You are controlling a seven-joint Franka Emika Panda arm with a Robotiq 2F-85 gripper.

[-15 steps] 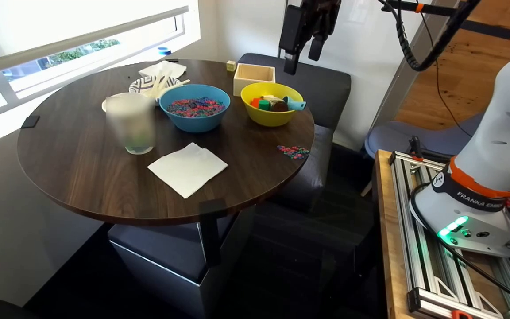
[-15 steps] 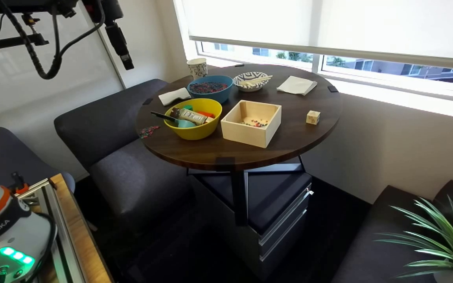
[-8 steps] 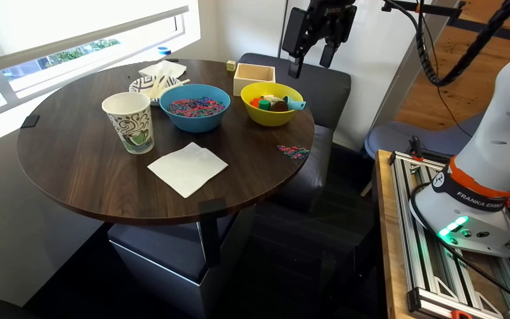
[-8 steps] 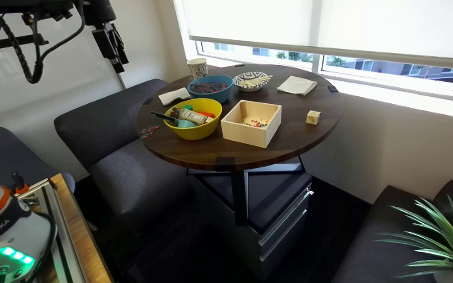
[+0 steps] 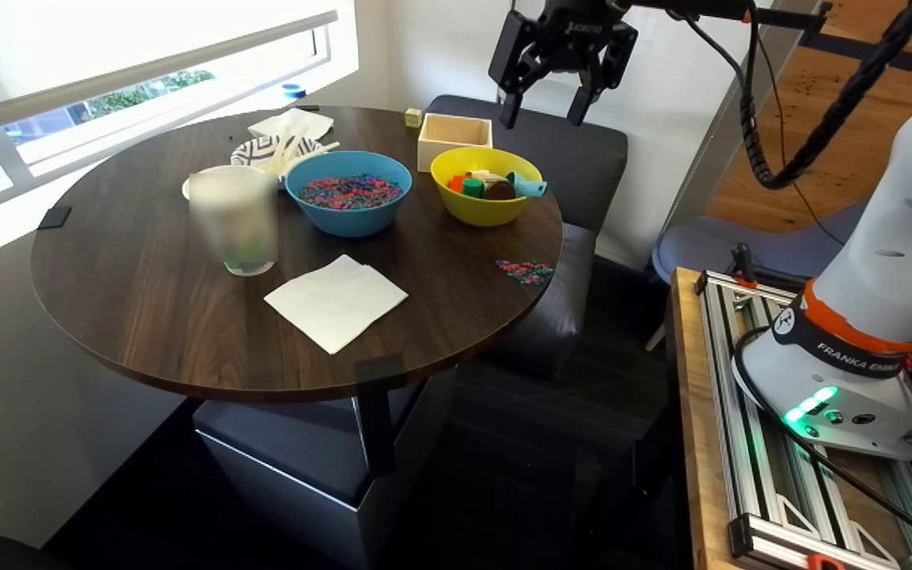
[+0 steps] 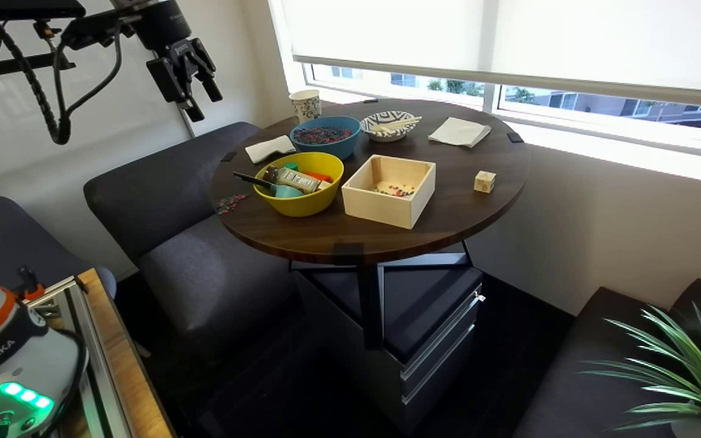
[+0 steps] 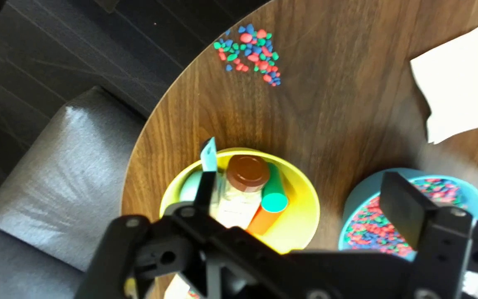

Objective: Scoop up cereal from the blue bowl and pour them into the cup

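The blue bowl (image 5: 351,222) holds a heap of multicoloured cereal (image 5: 351,191); the bowl (image 6: 343,149) and cereal (image 6: 322,135) also show in the other views, including the bowl (image 7: 357,197) in the wrist view. The cup (image 6: 306,107) stands upright beside the blue bowl; its picture (image 5: 236,214) is smeared in an exterior view. A teal scoop (image 6: 288,191) with a dark handle leans in the yellow bowl (image 6: 302,208). My gripper (image 5: 544,111) is open and empty, in the air well above the table. In the wrist view its fingers (image 7: 299,187) straddle part of the yellow bowl.
The yellow bowl also holds a brown-capped jar (image 7: 248,173) and green and orange pieces. A wooden box (image 6: 381,207), a patterned bowl with sticks (image 6: 387,135), napkins (image 5: 336,303) and a small block (image 6: 484,182) are on the table. Loose cereal (image 5: 525,271) lies near the edge.
My gripper has turned about its wrist, so both fingers now show spread in both exterior views. The arm and its cable have shifted a little. The things on the table have not moved.
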